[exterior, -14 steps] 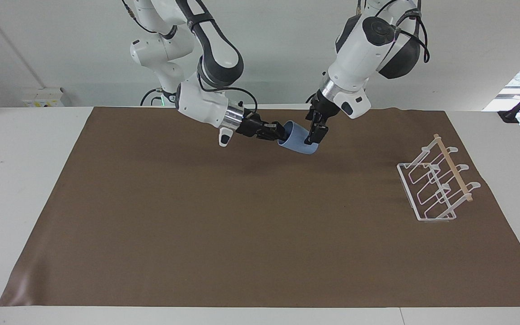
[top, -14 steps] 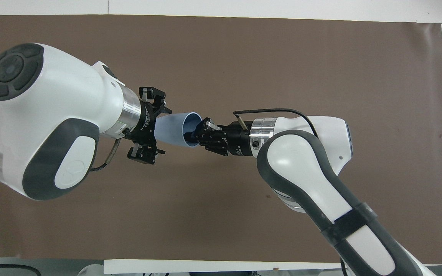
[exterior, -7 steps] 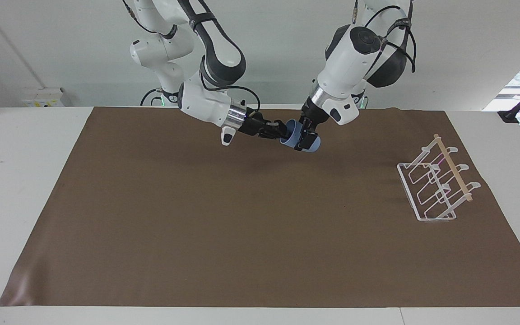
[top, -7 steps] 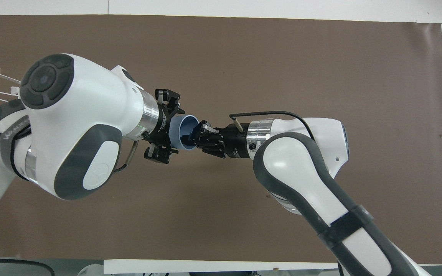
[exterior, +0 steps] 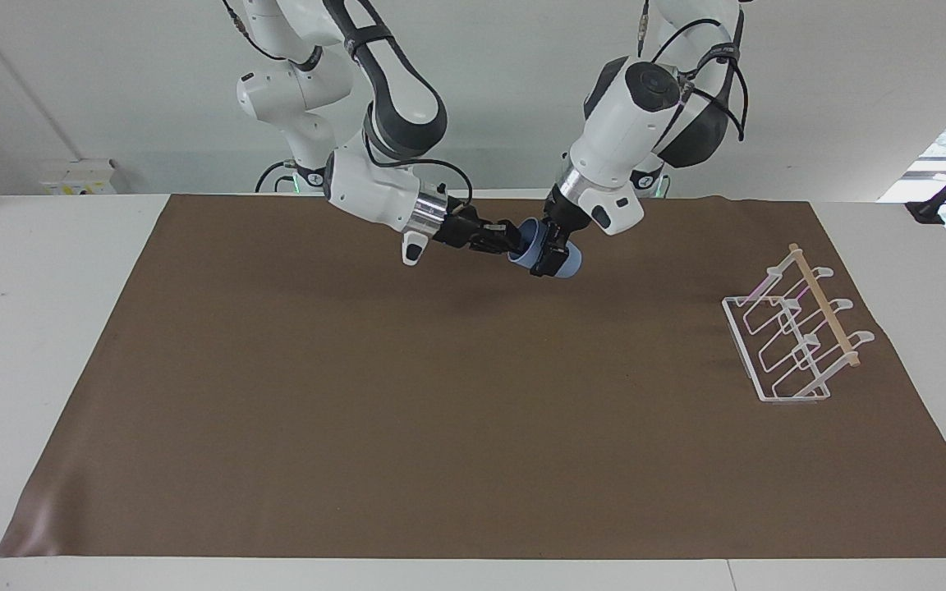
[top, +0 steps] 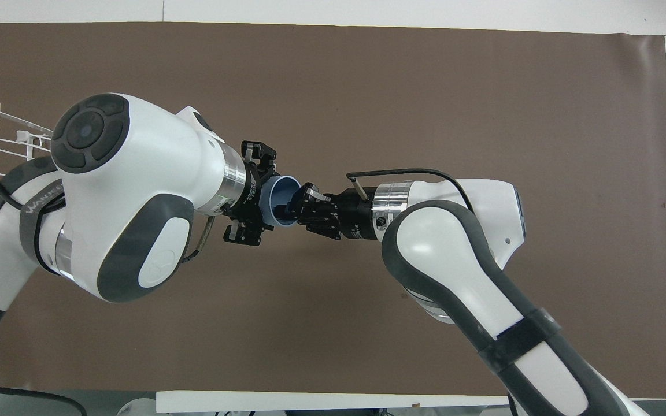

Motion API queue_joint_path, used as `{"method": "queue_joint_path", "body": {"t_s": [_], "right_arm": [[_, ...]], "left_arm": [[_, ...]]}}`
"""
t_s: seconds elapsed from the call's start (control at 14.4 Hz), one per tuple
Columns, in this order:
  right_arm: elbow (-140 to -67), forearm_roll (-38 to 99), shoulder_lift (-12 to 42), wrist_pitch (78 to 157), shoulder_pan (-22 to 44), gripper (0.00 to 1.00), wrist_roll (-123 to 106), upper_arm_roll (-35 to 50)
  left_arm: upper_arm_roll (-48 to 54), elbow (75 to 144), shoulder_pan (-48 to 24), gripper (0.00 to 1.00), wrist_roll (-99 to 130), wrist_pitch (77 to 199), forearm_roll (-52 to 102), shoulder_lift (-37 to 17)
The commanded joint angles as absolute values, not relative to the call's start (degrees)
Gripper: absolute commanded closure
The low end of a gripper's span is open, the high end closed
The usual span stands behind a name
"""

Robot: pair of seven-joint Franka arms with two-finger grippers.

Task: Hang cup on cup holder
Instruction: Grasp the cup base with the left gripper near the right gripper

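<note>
Hanging in mid-air well apart from the cup holder (exterior: 793, 332), the light, stiff, likely slippery cup (exterior: 553, 256) sits clamped at its rim by the right gripper (exterior: 512, 240), while the left gripper (exterior: 548, 253) straddles its tapered body, where a grip looks safest, though I cannot tell whether that one has closed.

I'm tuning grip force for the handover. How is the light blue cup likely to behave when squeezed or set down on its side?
The cup looks like thin plain plastic, so probably light and somewhat springy under a squeeze. Its smooth tapered wall could let fingers slide toward the narrow end. Laid on its side, its round tapered body would likely roll in a curve. The right gripper pinches its rim; the left gripper straddles its body.
</note>
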State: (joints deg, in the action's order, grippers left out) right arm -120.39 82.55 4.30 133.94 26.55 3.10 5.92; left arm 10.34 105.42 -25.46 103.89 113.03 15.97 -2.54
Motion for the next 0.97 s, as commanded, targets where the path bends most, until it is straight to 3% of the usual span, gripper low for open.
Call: {"method": "queue_joint_path", "body": {"t_s": [0.0,0.21,0.28,0.35,0.48,0.9], "right_arm": [[-120.2,83.8,3.3,134.2,26.5,1.0,3.1,6.0],[-120.2,83.8,3.3,134.4,26.5,0.99,3.3,6.0],[-120.2,83.8,3.3,134.4,26.5,0.96,3.3,6.0],[-120.2,83.8,3.3,134.4,26.5,0.84,3.4,6.0],[-120.2,83.8,3.3,136.0,26.7,0.01,3.4,6.0],[-119.9,83.8,3.8,139.5,27.4,0.0,3.5,6.0]], "left_arm": [[9.9,106.9,-27.1,1.0,100.5,113.4,16.5,-1.8],[9.8,105.7,-26.9,1.0,100.6,112.4,16.5,-2.0],[9.8,105.6,-26.9,1.0,100.5,111.8,16.5,-2.0],[9.8,105.6,-26.7,1.0,100.5,111.7,16.5,-2.0],[9.8,105.5,-26.6,1.0,100.5,111.6,16.4,-2.0],[9.4,102.9,-25.3,1.0,100.4,110.3,14.5,-3.5]]}}
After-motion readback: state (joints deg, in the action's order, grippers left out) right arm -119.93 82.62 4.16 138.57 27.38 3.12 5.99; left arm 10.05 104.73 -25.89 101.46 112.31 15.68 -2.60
